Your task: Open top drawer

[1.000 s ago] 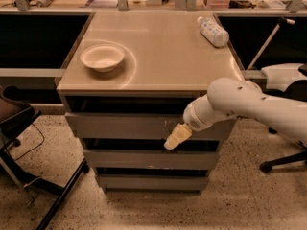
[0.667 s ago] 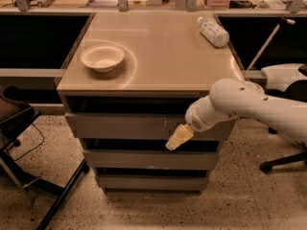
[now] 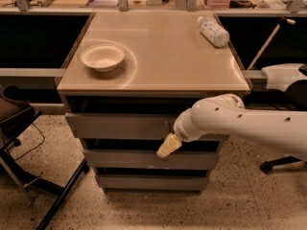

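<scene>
The tool [image 3: 169, 145] is the cream-coloured tip at the end of the white arm [image 3: 240, 123]. It hangs in front of the dark gap just below the top drawer [image 3: 120, 126], right of the middle of the cabinet. It shows as one pale piece, so I cannot tell if it is spread or pressed together, and nothing is seen held in it.

Compared with a second ago, the tool is a little lower and more to the left. Before, it stood against the lower part of the top drawer front; now it is under this edge, over the gap above the second drawer front [image 3: 124, 159]. The top drawer itself seems not moved. It is the widest grey front, directly under the counter [image 3: 182, 66], with a dark slot above it, and the third drawer front [image 3: 144, 182] is the lowest.

For the task, I judge that the tool is looking for the under edge of the handleless front, to hook it and pull. The opening is probably not begun yet, though from this angle a small pull-out would be hard to see.

On the counter are a white bowl [image 3: 102, 57] at the left and a lying plastic bottle [image 3: 213, 31] at the far right. The bottle has a label, but no writing or brand can be read.
</scene>
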`<state>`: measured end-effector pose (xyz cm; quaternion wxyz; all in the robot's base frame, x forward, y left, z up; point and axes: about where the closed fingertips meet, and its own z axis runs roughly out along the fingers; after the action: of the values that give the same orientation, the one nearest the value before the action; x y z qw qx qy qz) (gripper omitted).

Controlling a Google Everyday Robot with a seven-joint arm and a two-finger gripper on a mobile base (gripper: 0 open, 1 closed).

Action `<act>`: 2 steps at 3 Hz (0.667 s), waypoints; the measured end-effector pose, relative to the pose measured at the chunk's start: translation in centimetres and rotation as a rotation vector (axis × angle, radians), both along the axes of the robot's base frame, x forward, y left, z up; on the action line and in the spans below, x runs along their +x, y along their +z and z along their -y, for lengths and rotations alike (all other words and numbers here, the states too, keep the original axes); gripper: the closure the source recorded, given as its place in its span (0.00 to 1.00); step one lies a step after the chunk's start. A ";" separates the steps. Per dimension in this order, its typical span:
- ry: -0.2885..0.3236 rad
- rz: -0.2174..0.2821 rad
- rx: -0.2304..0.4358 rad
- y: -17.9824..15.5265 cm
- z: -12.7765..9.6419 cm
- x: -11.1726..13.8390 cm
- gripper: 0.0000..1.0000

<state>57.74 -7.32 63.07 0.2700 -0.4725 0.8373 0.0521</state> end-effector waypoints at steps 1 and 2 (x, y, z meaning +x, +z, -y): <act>0.000 0.000 0.000 0.1 0.0 0.0 0.00; 0.000 0.000 0.000 0.1 0.0 0.0 0.19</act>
<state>57.74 -7.31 63.13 0.2700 -0.4725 0.8373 0.0521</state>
